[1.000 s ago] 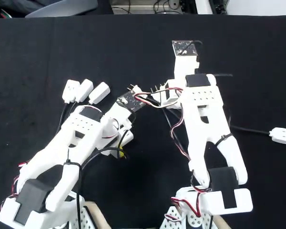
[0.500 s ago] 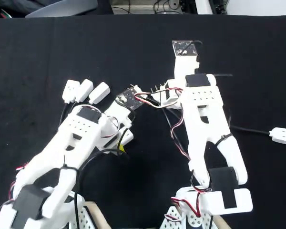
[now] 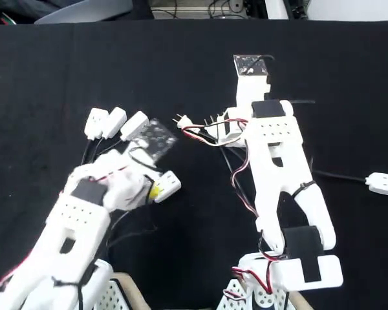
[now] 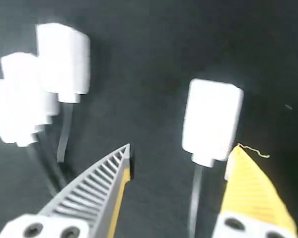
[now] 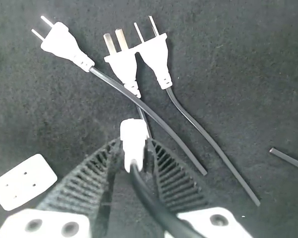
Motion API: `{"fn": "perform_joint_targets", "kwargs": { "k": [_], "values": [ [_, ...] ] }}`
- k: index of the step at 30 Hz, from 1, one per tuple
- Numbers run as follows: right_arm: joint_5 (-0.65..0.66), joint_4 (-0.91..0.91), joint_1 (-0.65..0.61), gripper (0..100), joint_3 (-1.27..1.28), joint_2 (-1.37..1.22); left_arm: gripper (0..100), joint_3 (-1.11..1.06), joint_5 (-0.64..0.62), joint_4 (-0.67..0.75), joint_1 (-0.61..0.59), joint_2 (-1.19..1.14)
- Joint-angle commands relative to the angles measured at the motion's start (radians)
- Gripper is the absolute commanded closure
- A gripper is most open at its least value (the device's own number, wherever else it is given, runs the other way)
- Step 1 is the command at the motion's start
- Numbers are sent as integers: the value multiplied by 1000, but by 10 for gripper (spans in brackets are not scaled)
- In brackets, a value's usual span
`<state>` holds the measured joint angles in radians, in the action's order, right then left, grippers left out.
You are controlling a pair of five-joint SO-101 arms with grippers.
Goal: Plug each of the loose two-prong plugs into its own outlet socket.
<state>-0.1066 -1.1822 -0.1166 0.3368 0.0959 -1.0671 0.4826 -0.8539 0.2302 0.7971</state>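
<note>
Lying just ahead of the left gripper (image 4: 181, 151), whose fingers stand wide apart: one lone socket (image 4: 212, 119), a white rounded block. Its long axis runs in line with the reach, and its black cord trails back beside the yellow-taped finger (image 4: 248, 183). A straight advance would likely run that finger onto it. Three further sockets (image 4: 39, 84) of the same look are bunched together off to one side on the black table cloth (image 3: 52, 64). Right gripper (image 5: 135, 146): closed on a white cord end (image 5: 134, 134), probably a plug, prongs hidden. Three loose plugs (image 5: 123, 62), white, prongs pointing away, fan out just beyond it. Left arm nearer the sockets; right arm nearer the plugs.
</note>
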Motion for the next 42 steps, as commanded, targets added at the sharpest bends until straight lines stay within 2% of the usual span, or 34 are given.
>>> {"fn": "perform_joint_targets", "kwargs": {
  "k": [1, 7, 14, 19, 23, 28, 30, 36, 42],
  "values": [
    [-6, -3, -17, 987, -36, 5, 700, -82, -9, 98, -54, 172],
    [-3, -26, -23, 987, -36, 15, 700, -188, -11, 104, -56, 387],
    [2, -44, -86, 987, -25, 15, 700, -289, -11, 104, -51, 595],
    [68, -44, -110, 987, -18, 15, 700, -340, -11, 89, -62, 717],
    [77, -44, -127, 987, -2, 16, 700, -358, -11, -21, -150, 830],
    [149, -94, -199, 987, 7, 19, 700, -360, -11, -288, -318, 1025],
    [163, -94, -233, 987, 28, 36, 700, -357, -11, -373, -380, 1036],
    [153, -66, -354, 987, 128, 140, 701, -486, -11, -364, -545, 1030],
    [130, 57, -384, 987, 203, 177, 701, -521, -11, -342, -616, 1030]
  ]
}}
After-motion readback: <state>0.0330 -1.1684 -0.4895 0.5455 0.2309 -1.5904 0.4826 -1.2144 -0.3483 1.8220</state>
